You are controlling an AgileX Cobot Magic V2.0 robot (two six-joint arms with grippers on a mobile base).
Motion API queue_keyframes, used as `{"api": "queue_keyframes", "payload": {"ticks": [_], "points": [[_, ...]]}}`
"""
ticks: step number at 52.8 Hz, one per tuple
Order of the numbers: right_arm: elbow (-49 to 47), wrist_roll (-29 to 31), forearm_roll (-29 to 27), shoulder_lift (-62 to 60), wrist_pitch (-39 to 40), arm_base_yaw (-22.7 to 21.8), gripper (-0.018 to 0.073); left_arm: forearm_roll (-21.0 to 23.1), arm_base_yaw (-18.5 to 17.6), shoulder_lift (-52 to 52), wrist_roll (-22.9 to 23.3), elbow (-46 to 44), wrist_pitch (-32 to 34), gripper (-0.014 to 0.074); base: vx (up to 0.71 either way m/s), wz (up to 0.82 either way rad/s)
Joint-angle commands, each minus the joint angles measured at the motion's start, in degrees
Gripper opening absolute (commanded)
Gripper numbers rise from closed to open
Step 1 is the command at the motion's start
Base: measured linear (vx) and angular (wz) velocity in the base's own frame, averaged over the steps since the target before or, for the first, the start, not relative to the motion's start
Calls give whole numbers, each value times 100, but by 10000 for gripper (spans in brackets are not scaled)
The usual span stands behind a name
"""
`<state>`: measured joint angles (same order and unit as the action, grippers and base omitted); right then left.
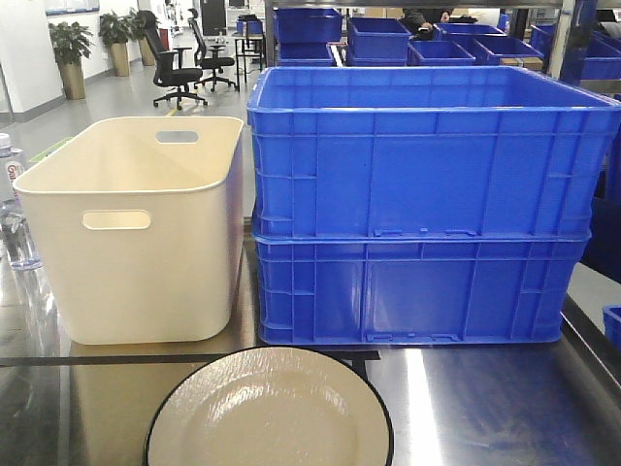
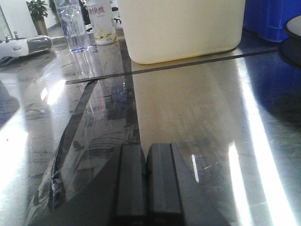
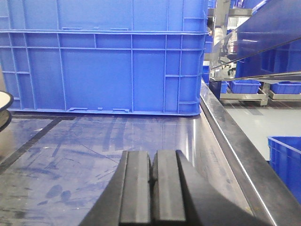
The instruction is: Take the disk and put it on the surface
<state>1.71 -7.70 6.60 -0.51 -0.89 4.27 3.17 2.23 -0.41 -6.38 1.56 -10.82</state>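
Note:
The disk [image 1: 272, 413] is a cream plate with a thin black rim. It is raised above the shiny steel surface [image 1: 485, 408] at the near edge of the front view, just before the black tape line [image 1: 58, 360]. In the left wrist view its dark edge and part of its pale top show at the far right. My left gripper [image 2: 146, 151] is shut and empty, low over the steel surface [image 2: 188, 108]. A sliver of the disk [image 3: 3, 107] shows at the left edge of the right wrist view. My right gripper [image 3: 151, 157] is likewise shut and empty above the surface [image 3: 94, 141].
A cream plastic bin [image 1: 136, 228] stands behind the plate at the left. Two stacked blue crates [image 1: 417, 204] stand at the right. Bottles [image 2: 70, 23] stand at the far left. The table's raised edge [image 3: 225, 136] runs along the right.

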Motion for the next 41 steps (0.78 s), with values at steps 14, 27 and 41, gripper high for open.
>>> {"api": "queue_keyframes", "payload": {"ticks": [14, 27, 41], "points": [[109, 10, 77, -72, 459, -25, -9, 43, 6, -103, 61, 76, 439, -8, 0, 0], [109, 10, 77, -72, 459, -25, -9, 43, 6, -103, 61, 76, 439, -8, 0, 0], [109, 10, 77, -72, 459, -25, -9, 43, 6, -103, 61, 76, 439, -8, 0, 0]]}}
